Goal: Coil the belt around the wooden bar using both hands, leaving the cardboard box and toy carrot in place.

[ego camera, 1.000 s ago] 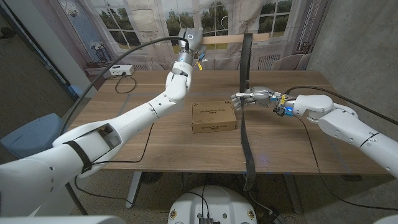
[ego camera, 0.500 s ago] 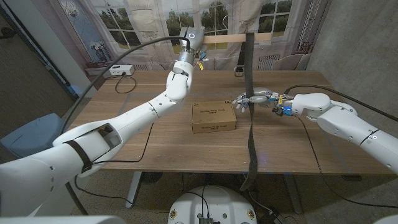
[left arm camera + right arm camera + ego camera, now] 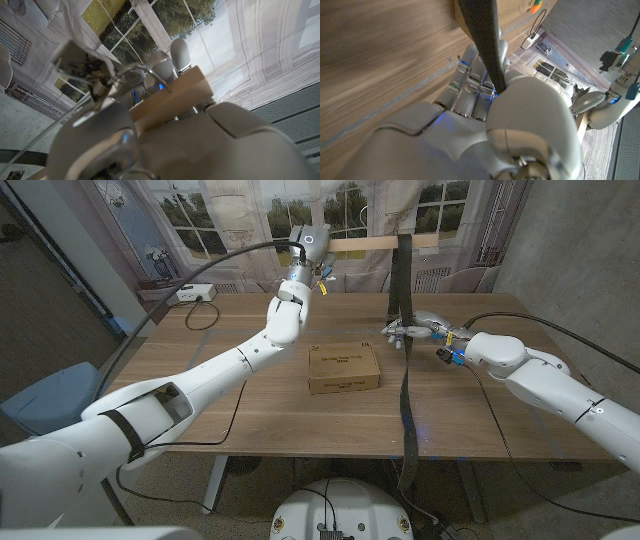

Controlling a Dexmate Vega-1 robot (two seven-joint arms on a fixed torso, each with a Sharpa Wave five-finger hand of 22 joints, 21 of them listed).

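Head view: belt (image 3: 404, 330) draped over raised wooden bar (image 3: 372, 243), tail hanging past worktop (image 3: 230, 370) edge. Left hand (image 3: 308, 242) clasping bar; right hand (image 3: 412, 330) pinching belt. Probably limp, slippery; best gripped near bar.

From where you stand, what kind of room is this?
Probably a robot test room staged as a home: a wooden table with cables, a printed window backdrop behind it, and bare grey walls at the sides.
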